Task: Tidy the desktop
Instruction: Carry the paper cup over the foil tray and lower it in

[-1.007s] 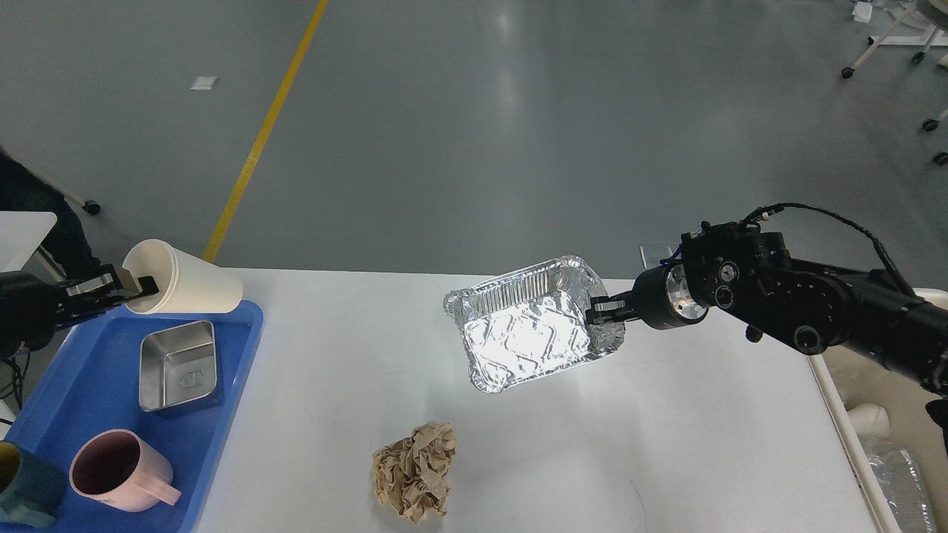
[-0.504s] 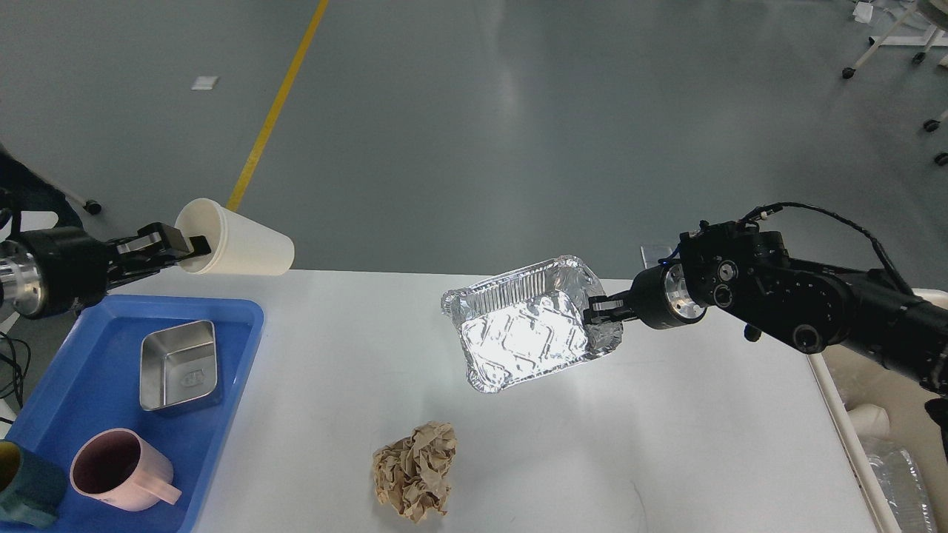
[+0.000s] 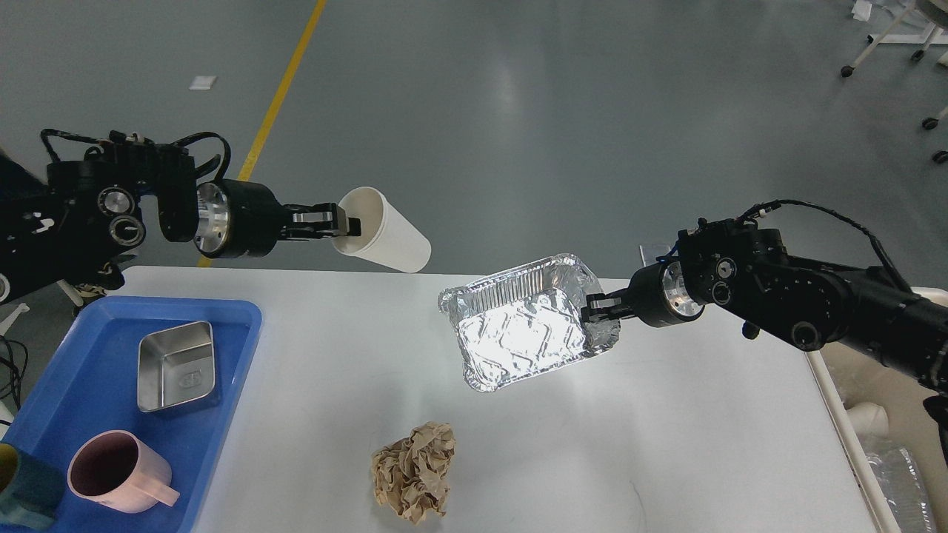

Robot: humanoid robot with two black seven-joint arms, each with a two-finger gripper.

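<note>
1. Overall, the desktop (image 3: 666, 444) fills the lower part of the frame, white-grey, with its far edge running across the middle.
2. At upper left, the left gripper (image 3: 342, 223) pinches the rim of a white paper cup (image 3: 385, 233), held tilted in the air above the desktop's far edge.
3. Right of centre, the right gripper (image 3: 598, 309) is clamped on the right rim of a foil tray (image 3: 522, 333), held tilted above the desktop.
4. A crumpled brown paper ball (image 3: 413, 480) lies on the desktop at lower centre.
5. At lower left, a blue tray (image 3: 111, 414) rests on the desktop, holding a steel box (image 3: 176, 366) and a pink mug (image 3: 118, 471); a teal cup (image 3: 22, 492) shows at the frame's edge.
</note>
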